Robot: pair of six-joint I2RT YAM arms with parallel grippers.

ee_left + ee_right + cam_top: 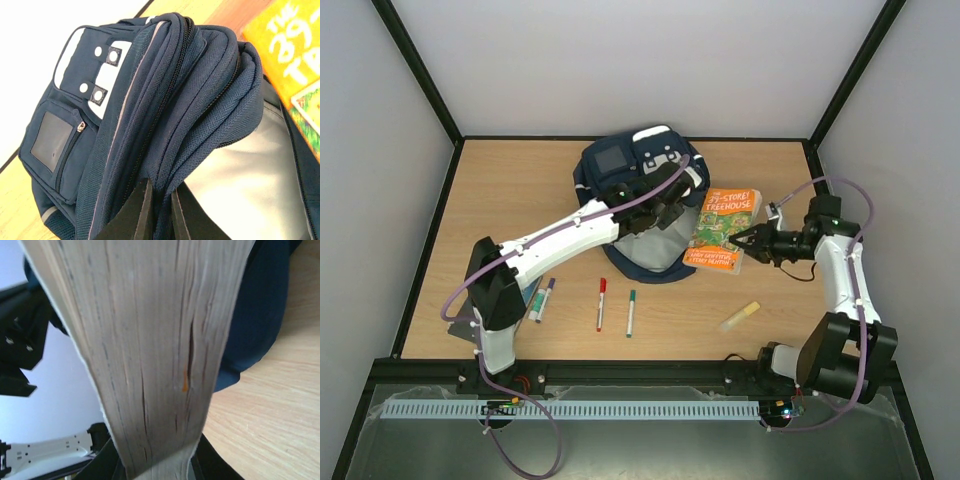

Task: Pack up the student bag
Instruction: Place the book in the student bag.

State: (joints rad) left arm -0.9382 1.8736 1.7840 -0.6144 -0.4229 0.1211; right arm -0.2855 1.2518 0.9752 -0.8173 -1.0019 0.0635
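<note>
Student bag [610, 165] lies at the far middle of the desk [500, 200], its mouth turned toward the arms and slightly right, with the pale lining [655, 240] showing. The left gripper [672, 195] reaches in from the near left. It is pressed together on the bag's zipped upper rim, with navy fabric pinched between its fingers [145, 215], and holds the mouth open.

Just right of that opening lies an orange book [723, 225], its left edge against the bag's side and its long axis running away from the arms, tilted a little right. The right gripper [752, 237] pinches the book by its right-hand page edge; whether the book is clear of the desk cannot be told.

The mouth lies to the left of this gripper, so the left arm is nearer. By judgement, the book must travel leftward, spine leading, under the lifted rim. A red marker [601, 303] and a green marker [631, 312] wait on the near desk
</note>
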